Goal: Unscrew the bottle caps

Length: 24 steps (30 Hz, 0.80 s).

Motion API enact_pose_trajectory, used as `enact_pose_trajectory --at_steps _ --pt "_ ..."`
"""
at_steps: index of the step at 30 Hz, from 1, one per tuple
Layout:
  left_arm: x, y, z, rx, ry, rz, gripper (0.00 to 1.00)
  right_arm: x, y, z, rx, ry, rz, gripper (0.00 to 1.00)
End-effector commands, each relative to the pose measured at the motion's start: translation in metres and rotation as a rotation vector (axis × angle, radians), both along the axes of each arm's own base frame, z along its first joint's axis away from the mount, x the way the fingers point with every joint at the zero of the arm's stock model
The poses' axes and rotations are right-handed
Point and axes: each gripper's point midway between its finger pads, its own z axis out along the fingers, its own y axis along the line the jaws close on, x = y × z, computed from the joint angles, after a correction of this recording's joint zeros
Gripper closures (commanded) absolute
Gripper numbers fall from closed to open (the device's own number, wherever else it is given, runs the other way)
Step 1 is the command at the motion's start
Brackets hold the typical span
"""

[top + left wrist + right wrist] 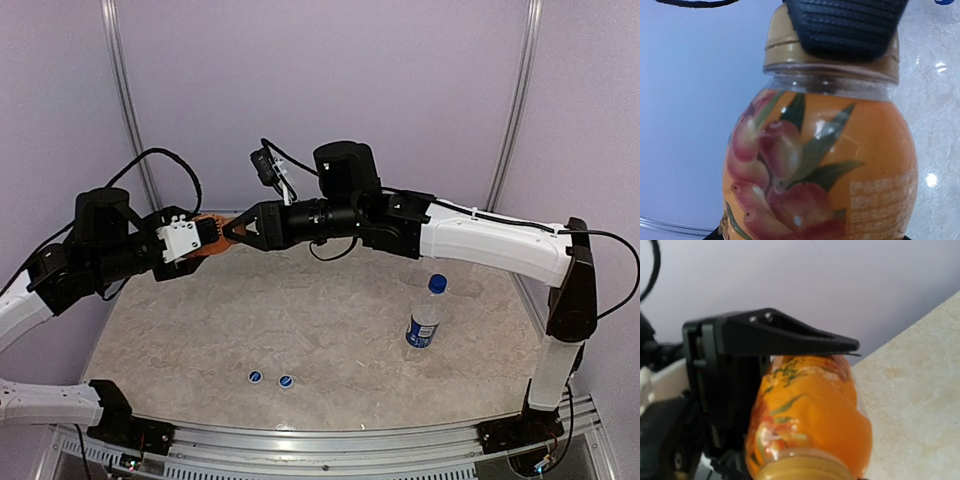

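My left gripper is shut on the short orange juice bottle and holds it on its side above the table's far left. My right gripper is shut on its golden-brown cap. In the left wrist view the bottle fills the frame, and a ribbed black pad of the right gripper presses on the cap. In the right wrist view the bottle lies under a left finger, with the cap at the bottom edge. Two blue caps lie loose on the table.
A clear bottle with a blue label and a blue cap stands upright at the right of the marble-patterned table. The other bottles are out of view. Purple walls close in the back and sides.
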Motion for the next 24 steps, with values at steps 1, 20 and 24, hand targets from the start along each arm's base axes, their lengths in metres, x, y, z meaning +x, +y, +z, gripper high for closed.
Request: enact_pose_trajectory --at_steps 1,20,24 --pt "-0.031 -0.010 0.011 -0.144 0.203 -0.081 0.54 -0.037 0.006 -0.017 -0.127 -0.315 0.136 1.00" --pt "-0.128 -0.022 0.003 -0.184 0.653 -0.379 0.65 -0.107 -0.011 -0.065 -0.605 -1.404 0.334 1.00" --pt "-0.133 -0.021 0.003 -0.185 0.671 -0.388 0.65 -0.105 -0.018 -0.071 -0.648 -1.541 0.329 1.00"
